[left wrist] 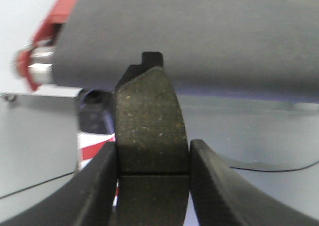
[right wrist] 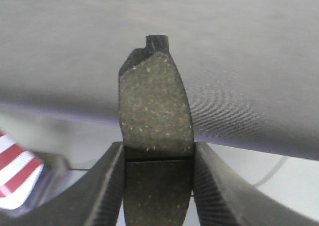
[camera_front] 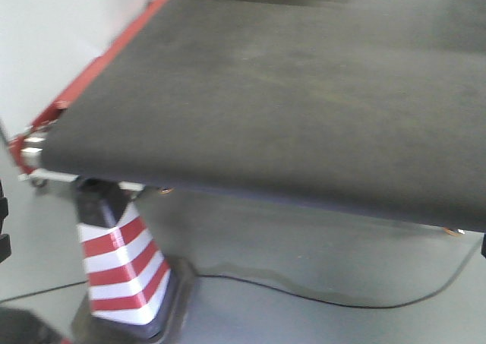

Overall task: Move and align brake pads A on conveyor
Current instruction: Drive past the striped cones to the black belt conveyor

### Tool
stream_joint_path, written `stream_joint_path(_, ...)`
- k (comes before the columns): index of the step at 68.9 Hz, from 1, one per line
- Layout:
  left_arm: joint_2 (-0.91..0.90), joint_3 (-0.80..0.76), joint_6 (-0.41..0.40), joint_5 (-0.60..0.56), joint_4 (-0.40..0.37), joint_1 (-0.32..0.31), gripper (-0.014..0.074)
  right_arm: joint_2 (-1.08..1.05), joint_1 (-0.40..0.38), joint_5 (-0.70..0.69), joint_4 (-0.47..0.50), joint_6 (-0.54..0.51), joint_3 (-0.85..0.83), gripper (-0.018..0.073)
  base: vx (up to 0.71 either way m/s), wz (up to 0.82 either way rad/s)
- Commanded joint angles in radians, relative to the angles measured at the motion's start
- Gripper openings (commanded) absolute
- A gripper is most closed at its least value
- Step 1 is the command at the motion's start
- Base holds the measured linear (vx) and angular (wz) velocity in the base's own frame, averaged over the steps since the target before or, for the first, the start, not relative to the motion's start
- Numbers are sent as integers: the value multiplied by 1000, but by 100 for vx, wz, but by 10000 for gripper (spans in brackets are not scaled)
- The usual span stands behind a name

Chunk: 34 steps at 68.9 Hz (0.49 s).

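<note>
Two pads are in view. Left claw (left wrist: pixel 153 145) clamps one pad (left wrist: pixel 149 116); right claw (right wrist: pixel 158 146) clamps the other pad (right wrist: pixel 154 101). Both are held off the conveyor (camera_front: pixel 288 93), before its near edge. Each pad's lower end is cut off. The front view is blurred. One striped cone (camera_front: pixel 121 268) and one cable (camera_front: pixel 304 291) rest on the grey floor (camera_front: pixel 319 241).

Front cam overlooks conveyor (camera_front: pixel 288 93); wrist cams face its edge.

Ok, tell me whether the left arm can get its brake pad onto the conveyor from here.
Probably yes: the left claw grips the brake pad short of the conveyor edge, and its surface ahead shows nothing in the way.
</note>
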Motion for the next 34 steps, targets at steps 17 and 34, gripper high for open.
stream_joint_path(17,-4,-29,-2,-91,-9,-4,83,-5,-1,-87,-9,-6,-31,25,12,-45)
stream_joint_path(34,-4,-29,-2,-91,-9,-4,83,-5,-1,-87,-9,-6,-31,25,12,-25)
